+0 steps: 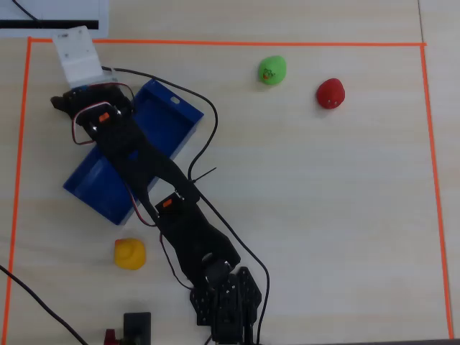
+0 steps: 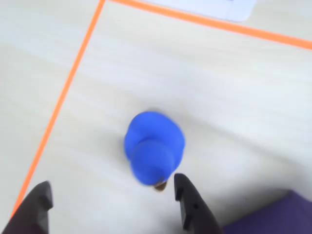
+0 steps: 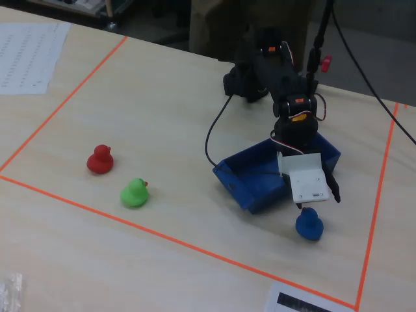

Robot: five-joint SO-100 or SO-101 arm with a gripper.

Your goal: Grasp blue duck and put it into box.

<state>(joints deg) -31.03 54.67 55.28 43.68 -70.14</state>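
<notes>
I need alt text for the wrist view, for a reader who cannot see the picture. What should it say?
A blue duck sits on a pale wooden table, seen from above, just ahead of the open gripper, whose two dark fingertips show at the bottom edge. Orange tape runs along the left and top, and a corner of the dark-blue box shows at bottom right.
</notes>
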